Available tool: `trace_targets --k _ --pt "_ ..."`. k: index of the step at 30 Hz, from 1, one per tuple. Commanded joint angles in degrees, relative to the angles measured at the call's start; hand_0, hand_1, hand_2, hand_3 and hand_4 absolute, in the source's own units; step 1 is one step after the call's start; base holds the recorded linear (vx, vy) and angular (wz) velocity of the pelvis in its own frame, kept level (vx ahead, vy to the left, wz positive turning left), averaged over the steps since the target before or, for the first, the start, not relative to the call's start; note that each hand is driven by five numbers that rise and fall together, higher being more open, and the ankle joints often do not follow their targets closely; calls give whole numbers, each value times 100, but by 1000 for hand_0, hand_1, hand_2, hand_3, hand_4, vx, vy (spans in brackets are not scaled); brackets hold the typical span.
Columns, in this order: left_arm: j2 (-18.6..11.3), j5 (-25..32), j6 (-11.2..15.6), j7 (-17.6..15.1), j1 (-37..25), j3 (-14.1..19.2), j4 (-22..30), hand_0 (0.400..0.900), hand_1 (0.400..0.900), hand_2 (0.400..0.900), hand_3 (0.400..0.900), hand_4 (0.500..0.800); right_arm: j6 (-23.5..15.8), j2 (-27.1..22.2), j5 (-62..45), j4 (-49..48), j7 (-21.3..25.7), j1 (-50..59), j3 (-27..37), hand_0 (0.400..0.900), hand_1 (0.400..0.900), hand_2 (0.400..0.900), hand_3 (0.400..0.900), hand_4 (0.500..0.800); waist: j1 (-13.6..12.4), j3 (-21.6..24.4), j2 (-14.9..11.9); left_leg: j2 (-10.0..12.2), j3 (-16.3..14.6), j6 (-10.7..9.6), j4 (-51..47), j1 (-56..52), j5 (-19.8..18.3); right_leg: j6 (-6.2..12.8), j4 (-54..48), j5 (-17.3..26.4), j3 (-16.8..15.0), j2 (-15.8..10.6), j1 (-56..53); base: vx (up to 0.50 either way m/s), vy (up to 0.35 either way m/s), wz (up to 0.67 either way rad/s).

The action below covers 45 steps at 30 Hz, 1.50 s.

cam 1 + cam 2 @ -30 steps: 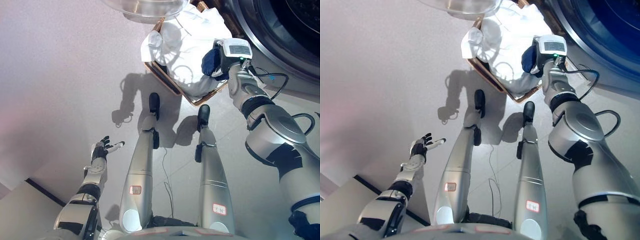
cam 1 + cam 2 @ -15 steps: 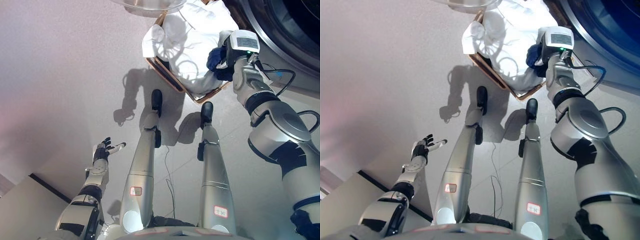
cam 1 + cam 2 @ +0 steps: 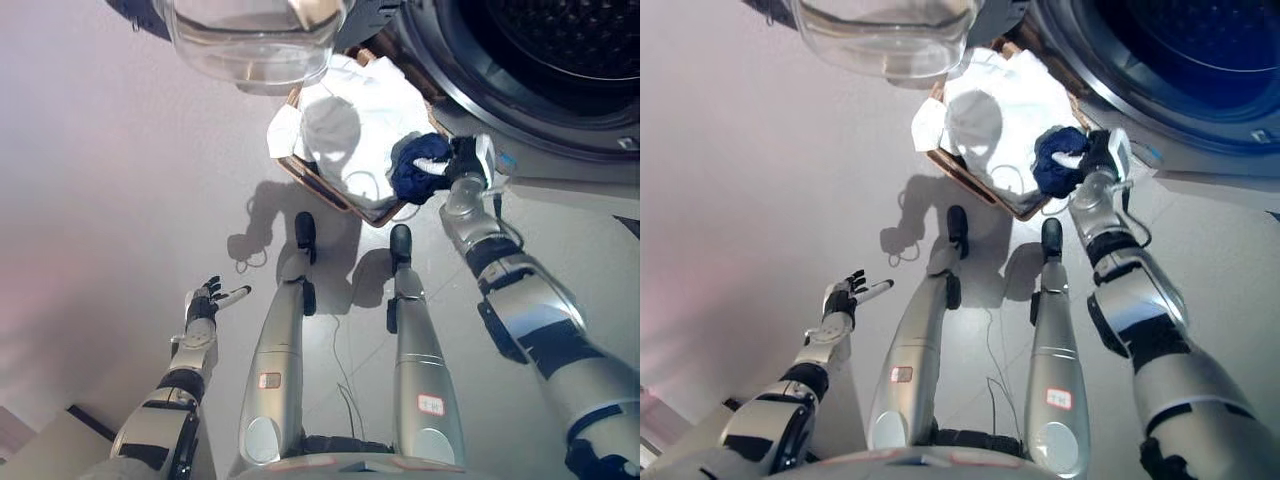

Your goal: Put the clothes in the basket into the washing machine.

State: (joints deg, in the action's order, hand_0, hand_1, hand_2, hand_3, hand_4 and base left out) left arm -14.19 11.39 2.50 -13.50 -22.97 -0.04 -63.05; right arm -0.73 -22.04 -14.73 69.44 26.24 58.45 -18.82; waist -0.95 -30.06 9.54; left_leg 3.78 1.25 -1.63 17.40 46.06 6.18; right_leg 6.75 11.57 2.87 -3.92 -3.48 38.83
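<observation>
While over basket (image 3: pixel 300 175) | R hand (image 3: pixel 455 165) grips navy cloth (image 3: pixel 415 168)

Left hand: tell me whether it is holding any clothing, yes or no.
No. The left hand hangs low at the left with its fingers spread over bare floor, far from the basket.

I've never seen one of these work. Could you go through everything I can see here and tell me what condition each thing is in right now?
Washing machine: door swung open, drum exposed.
Glass door: hanging open above the basket.
Basket: on the floor, full of white laundry.
White clothes: heaped in the basket.
Dark blue garment: gripped, lifted at the basket's edge.
Right hand: closed on the blue garment.
Left hand: open, idle, holding nothing.
</observation>
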Motion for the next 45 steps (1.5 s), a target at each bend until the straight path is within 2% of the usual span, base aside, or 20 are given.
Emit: trace_targets --k 1,3,6,8,9,14,21,24,26,29,34,38,39,40,45 --pt "-329 172 -114 -149 107 201 -603 900 900 900 900 800 -411 41 -573 -766 195 -362 762 400 400 400 400 500 83 27 -65 171 153 -410 -781 -609 101 -59 95 338 304 -92 -809 17 -70 -1" --pt "-404 172 -113 -140 168 211 -661 900 900 900 900 800 -518 382 -967 -1050 76 -885 1514 400 400 400 400 500 79 27 -102 127 76 -389 -1084 -1023 146 -148 -254 340 373 -100 -1240 32 -43 -1" --pt "-458 119 -122 -95 240 320 -723 900 900 900 900 800 -510 744 -1465 -1518 -146 -1357 2157 400 400 400 400 500 58 27 -136 106 -36 -285 -1520 -1617 191 -252 -679 344 431 -47 -1809 46 -17 -9" --pt "-483 101 -131 -56 207 407 -802 900 900 900 900 800 -472 852 -1674 -1770 -255 -1424 2297 400 400 400 400 500 55 27 -148 93 -101 -237 -1730 -1912 199 -297 -881 354 412 18 -2094 42 -23 -9" --pt "-502 105 -126 -49 241 417 -854 900 900 900 900 800 -537 997 -1946 -1897 -285 -1487 2606 400 400 400 400 500 33 27 -149 75 -114 -223 -1832 -2097 201 -326 -958 343 421 25 -2260 22 -25 -6" --pt "-434 92 -145 -3 398 540 -942 900 900 900 900 800 -620 1107 -2200 -2297 -313 -1380 2925 400 400 400 400 500 19 27 -73 42 -160 -188 -2044 -2507 206 -371 -1087 353 359 92 -2640 46 -5 -1" --pt "-313 114 -131 -27 577 666 -989 900 900 900 900 800 -725 965 -2267 -2558 -200 -943 3062 400 400 400 400 500 -21 213 98 24 -197 -163 -2083 -2691 167 -379 -1073 328 285 125 -2809 60 0 -1" --pt "-235 142 -141 -43 619 680 -973 900 900 900 900 800 -848 863 -2210 -2618 10 -712 3175 400 400 400 400 500 -25 317 218 19 -190 -147 -2153 -2737 141 -374 -1080 314 281 119 -2854 59 5 6" --pt "-171 161 -134 -77 662 660 -944 900 900 900 900 800 -913 699 -2044 -2589 273 -457 3237 400 400 400 400 500 -19 404 331 12 -191 -129 -2187 -2736 120 -376 -1104 288 284 119 -2891 55 5 9" --pt "-134 166 -121 -83 691 663 -881 900 900 900 900 800 -933 486 -2012 -2408 362 -55 3187 400 400 400 400 500 -54 399 431 -7 -174 -119 -2207 -2697 104 -383 -1146 275 308 107 -2877 1 -15 5" --pt "-101 231 -87 -112 766 677 -748 900 900 900 900 800 -1036 47 -1808 -2409 779 602 3121 400 400 400 400 500 -97 341 757 24 -76 -65 -2240 -2547 -2 -399 -1229 284 385 82 -2884 5 -40 9" --pt "-82 206 -71 -90 940 717 -622 900 900 900 900 800 -1066 -316 -1923 -2172 770 1147 2826 400 400 400 400 500 -116 289 1019 50 -8 -78 -2240 -2496 18 -386 -1189 288 395 73 -2859 31 0 1" --pt "-64 204 -72 -88 937 726 -614 900 900 900 900 800 -1075 -342 -1948 -2127 751 1185 2798 449 449 449 449 529 -111 279 1037 54 -9 -79 -2240 -2491 19 -386 -1188 292 393 77 -2852 14 3 -12" --pt "-79 203 -73 -80 972 767 -610 900 900 900 900 800 -1070 -401 -1961 -2086 715 1309 2663 900 900 900 900 800 -136 260 1067 57 3 -86 -2240 -2479 31 -380 -1205 304 388 72 -2850 -1 -11 -13" --pt "-22 210 -49 -28 1186 850 -616 900 900 900 900 800 -1128 -446 -2203 -1874 507 1362 2493 900 900 900 900 800 -158 210 1160 103 23 -102 -2240 -2419 50 -382 -1268 342 322 72 -2870 11 -14 -8"
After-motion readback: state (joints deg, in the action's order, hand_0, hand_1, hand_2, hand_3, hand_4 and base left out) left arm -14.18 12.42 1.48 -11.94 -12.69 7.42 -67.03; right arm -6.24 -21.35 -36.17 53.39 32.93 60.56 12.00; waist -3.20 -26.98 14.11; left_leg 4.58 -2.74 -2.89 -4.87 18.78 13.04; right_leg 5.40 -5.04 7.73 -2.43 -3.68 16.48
